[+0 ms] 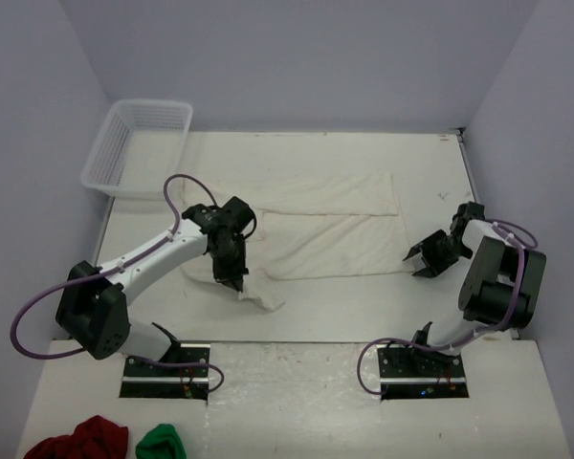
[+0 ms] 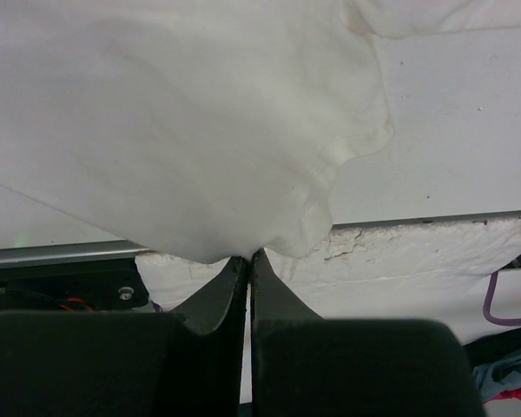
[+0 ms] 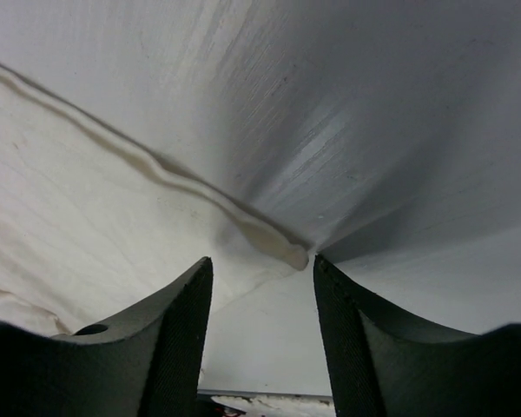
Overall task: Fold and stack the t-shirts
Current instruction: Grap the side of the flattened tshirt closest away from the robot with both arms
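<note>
no legible text, brand, number or sign anywhere, t-shirt [image 1: 330, 225] plain, unprinted

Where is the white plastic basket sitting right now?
In the overhead view the basket sits at the far left corner of the table, just beyond and to the left of the spread-out t-shirt.

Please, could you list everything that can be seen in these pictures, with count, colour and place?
t-shirt: one as far as I can tell, off-white, spread across the middle of the table
basket: one, white mesh, far left corner
red cloth bundle: one, dark red, near left corner
green cloth bundle: one, bright green, beside the red one
table: one, white
left gripper: black, shut on the t-shirt's near left corner
right gripper: black, open, at the t-shirt's right edge
</note>
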`<control>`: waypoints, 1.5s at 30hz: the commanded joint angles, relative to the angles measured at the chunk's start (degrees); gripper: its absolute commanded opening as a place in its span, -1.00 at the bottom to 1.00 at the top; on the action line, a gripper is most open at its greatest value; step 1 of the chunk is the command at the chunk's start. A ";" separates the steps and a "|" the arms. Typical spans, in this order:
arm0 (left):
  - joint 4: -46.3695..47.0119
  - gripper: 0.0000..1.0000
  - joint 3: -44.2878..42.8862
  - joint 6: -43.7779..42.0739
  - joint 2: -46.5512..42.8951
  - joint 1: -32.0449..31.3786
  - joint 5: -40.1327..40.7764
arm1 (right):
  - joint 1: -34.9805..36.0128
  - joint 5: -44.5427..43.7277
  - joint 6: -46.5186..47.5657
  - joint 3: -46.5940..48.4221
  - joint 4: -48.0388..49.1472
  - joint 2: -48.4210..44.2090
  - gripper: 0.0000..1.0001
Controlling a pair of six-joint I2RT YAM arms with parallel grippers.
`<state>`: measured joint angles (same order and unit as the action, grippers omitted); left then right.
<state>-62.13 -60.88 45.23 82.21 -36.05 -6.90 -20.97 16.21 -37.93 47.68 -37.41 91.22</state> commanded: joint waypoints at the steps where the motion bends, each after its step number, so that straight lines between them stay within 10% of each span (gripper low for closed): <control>1: -1.68 -1.00 -1.34 -0.23 -2.23 0.46 -1.36 | -0.12 -1.44 -0.21 1.01 2.69 2.03 0.00; 23: -5.81 -1.00 -4.68 2.13 -4.16 1.34 0.56 | 0.05 0.40 0.84 -2.42 1.02 -4.99 -0.94; 45: -13.11 -1.00 -16.89 6.36 -7.86 6.17 8.65 | 1.55 1.99 2.60 7.51 -8.12 -9.83 -1.00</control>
<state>-74.11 -74.04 51.55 73.65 -31.16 0.54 -20.21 17.50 -35.97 50.92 -43.13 83.07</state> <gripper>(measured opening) 0.005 0.007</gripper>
